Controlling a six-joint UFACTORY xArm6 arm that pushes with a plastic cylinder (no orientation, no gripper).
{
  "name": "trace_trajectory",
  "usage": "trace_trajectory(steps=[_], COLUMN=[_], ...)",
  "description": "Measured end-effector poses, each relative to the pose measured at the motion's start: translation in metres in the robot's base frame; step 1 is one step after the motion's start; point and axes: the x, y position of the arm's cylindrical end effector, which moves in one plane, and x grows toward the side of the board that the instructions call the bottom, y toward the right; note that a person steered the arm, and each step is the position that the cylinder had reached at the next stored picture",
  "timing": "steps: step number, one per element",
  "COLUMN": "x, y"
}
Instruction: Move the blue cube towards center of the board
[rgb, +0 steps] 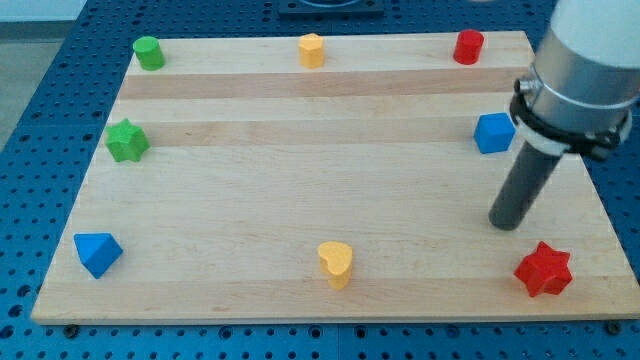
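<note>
In the camera view, you saw my tip (507, 222) resting on the board (300, 190), just below the blue cube (494, 132) at the view's right edge and above the red star (543, 269). There were no jaws to judge: only the rod, apart from the cube.

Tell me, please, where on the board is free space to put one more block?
The middle is free, between green star, blue cube and the yellow heart and hexagon. Crowded: the view's right, where my tip stands between blue cube and red star.

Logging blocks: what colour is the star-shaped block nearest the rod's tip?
Red star, clearest in the camera view, just right of my tip.
</note>
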Motion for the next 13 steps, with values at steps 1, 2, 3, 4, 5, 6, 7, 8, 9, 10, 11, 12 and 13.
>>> trace_trajectory(steps=[1,2,3,4,5,6,7,8,9,10,11,12,13], x=[-0.003,-0.012,-0.048,-0.087,-0.108,-0.114,-0.115,-0.115,-0.115,-0.115,-0.115,-0.116,-0.112], y=[0.033,0.068,0.072,0.068,0.044,-0.010,-0.075,-0.097,-0.070,-0.084,-0.113,-0.135,-0.136])
